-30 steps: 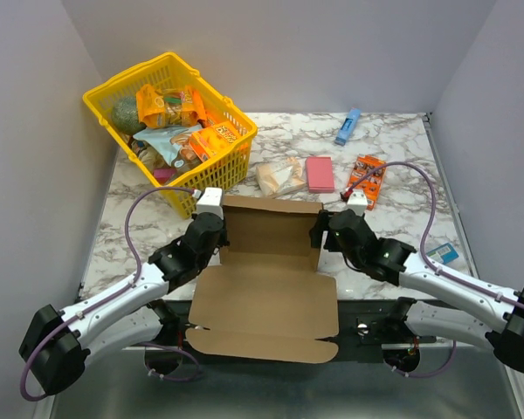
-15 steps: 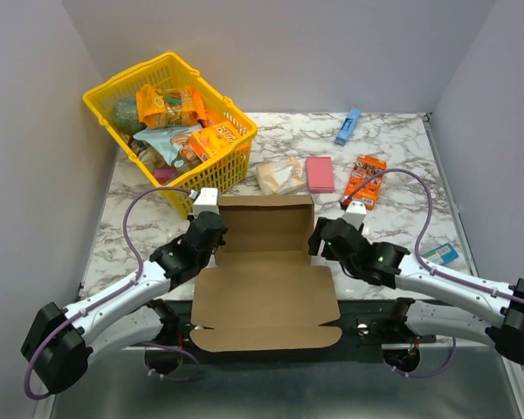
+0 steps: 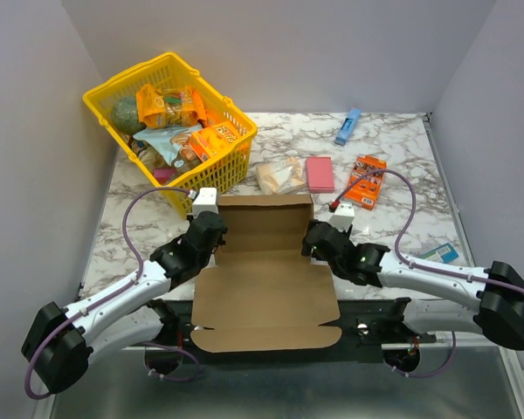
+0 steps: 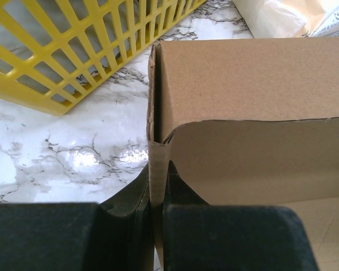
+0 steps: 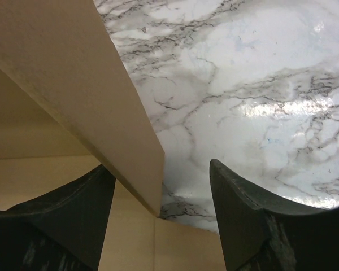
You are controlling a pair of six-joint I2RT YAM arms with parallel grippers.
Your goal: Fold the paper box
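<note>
The paper box (image 3: pixel 266 266) lay at the middle of the table's (image 3: pixel 402 183) near edge, between our two arms. Its back wall stood upright and its broad lid flap was spread flat over that edge.

We judged the main risk to be on the right. The right gripper (image 5: pixel 161 195) stood released, its fingers straddling the raised right side wall without pressing it. That wall could lean or drop outward, or be creased off its fold line if the fingers met it askew. A push from that side might also slide the whole box, since only one corner was held.

The left gripper (image 4: pixel 158 189) was clenched on the box's left side wall near its back corner, the cardboard pinched between the fingers, near the yellow basket (image 4: pixel 28 93). Both arms reached forward low from the near edge, forearms angled inward, wrists about level with the side walls.
</note>
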